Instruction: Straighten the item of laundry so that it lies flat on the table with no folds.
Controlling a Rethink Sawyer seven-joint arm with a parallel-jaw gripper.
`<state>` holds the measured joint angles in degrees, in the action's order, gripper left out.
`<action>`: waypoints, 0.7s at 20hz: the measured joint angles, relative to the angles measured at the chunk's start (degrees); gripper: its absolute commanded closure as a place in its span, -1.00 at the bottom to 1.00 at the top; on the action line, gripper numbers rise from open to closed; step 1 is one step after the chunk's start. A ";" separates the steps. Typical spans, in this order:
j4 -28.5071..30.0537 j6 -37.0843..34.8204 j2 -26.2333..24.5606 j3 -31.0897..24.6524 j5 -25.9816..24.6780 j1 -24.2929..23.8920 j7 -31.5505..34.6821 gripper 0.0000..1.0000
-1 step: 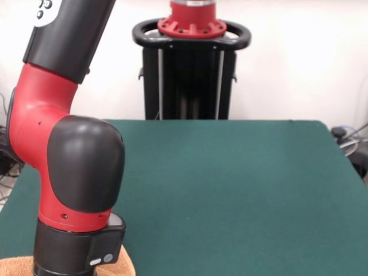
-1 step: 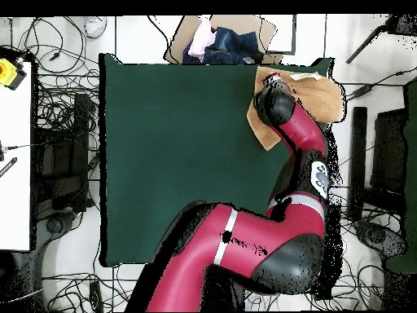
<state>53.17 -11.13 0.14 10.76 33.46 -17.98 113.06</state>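
The item of laundry (image 2: 319, 96), an orange-tan towel, lies rumpled at the top right corner of the green table (image 2: 179, 155) in the overhead view, reaching the table's edge. The front view shows only a strip of the towel (image 1: 125, 265) at the bottom left, on the table (image 1: 230, 184). The arm's black wrist (image 2: 273, 104) stands directly over the towel, and the same wrist (image 1: 80, 241) runs down out of the front view. The gripper is hidden below the wrist in both views.
The red arm (image 2: 244, 244) sweeps across the table's right side. A cardboard box of clothes (image 2: 220, 41) sits beyond the table's top edge. Cables (image 2: 61, 98) cover the floor to the left, beside a white bench (image 2: 16, 163).
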 measured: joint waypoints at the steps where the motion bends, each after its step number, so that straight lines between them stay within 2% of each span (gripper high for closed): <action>1: -0.17 -0.01 -0.15 0.04 0.25 0.03 0.00 -1.00; 14: -0.86 -0.02 -0.88 1.59 1.45 0.78 0.00 -1.00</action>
<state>52.30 -11.15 -0.75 12.35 34.91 -17.20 113.06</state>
